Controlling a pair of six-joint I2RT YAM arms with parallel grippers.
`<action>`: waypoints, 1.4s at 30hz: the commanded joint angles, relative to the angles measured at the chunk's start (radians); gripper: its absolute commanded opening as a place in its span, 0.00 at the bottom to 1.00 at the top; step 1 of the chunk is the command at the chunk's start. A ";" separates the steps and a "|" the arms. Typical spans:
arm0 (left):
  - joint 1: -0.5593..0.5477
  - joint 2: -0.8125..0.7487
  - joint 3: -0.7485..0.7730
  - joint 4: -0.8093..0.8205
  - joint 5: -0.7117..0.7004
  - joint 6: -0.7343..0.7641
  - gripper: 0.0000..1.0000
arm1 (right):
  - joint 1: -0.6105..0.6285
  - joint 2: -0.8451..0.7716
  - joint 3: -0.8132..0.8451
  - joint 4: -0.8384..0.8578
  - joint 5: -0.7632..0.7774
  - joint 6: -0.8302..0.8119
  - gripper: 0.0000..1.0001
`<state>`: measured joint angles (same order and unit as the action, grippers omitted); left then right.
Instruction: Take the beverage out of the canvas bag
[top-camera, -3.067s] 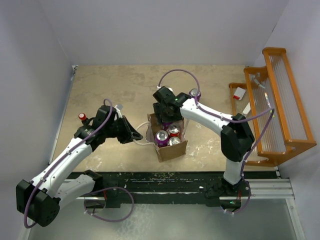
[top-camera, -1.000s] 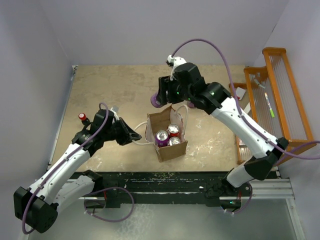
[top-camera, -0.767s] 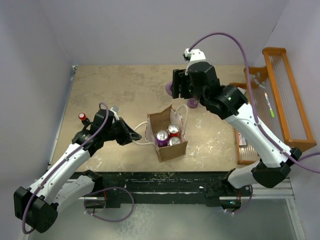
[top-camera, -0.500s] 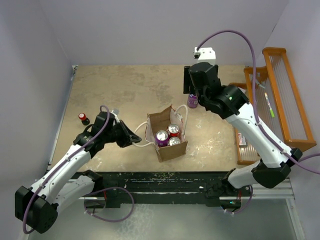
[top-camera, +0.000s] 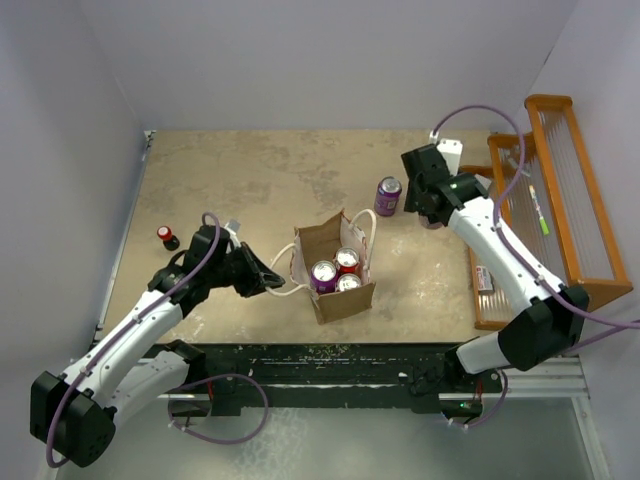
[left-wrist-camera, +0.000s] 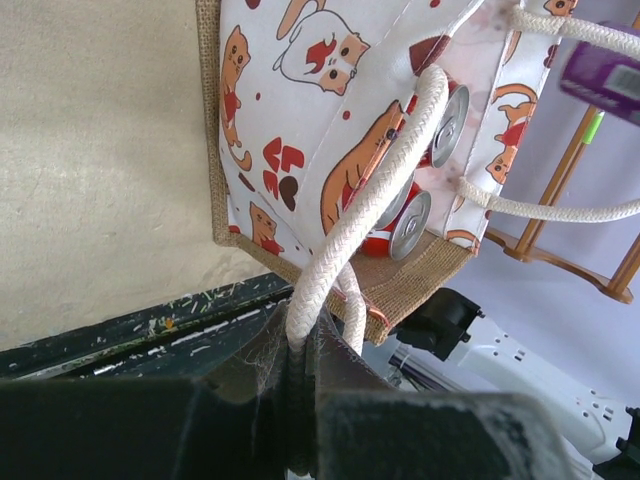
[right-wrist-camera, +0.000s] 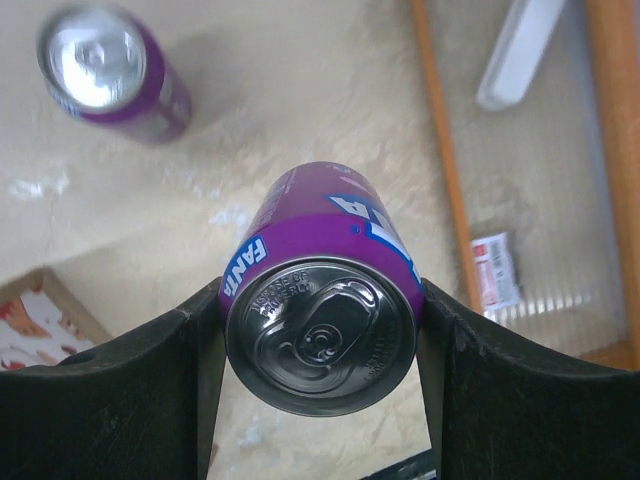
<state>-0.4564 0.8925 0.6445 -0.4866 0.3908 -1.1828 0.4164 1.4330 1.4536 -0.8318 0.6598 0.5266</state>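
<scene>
The canvas bag stands open at the table's middle, with three cans inside: a purple one, a red one and a third. My left gripper is shut on the bag's white rope handle, left of the bag. The cat-print lining and the can tops show in the left wrist view. My right gripper is shut on a purple Fanta can, held upright to the right of the bag. In the top view that gripper is beside another purple can standing on the table.
A small red-capped bottle stands at the left. An orange wooden rack fills the right side, with a pen and small packets by it. The black front rail runs along the near edge. The standing purple can also shows in the right wrist view.
My right arm lifted a purple can out of the bag and carried it right and back, then down beside the standing can. My left gripper kept hold of the handle.
</scene>
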 joint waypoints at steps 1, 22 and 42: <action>0.002 -0.021 -0.005 -0.004 0.019 0.031 0.00 | 0.019 -0.030 -0.088 0.133 -0.087 0.077 0.00; 0.002 -0.040 0.013 -0.038 0.012 0.057 0.00 | -0.028 0.086 -0.177 0.295 -0.100 0.001 0.00; 0.002 0.011 0.044 -0.048 0.026 0.092 0.00 | -0.037 0.178 -0.175 0.434 -0.278 -0.064 0.00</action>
<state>-0.4564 0.9077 0.6476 -0.5201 0.3954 -1.1187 0.3790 1.6165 1.2675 -0.4908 0.4023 0.4778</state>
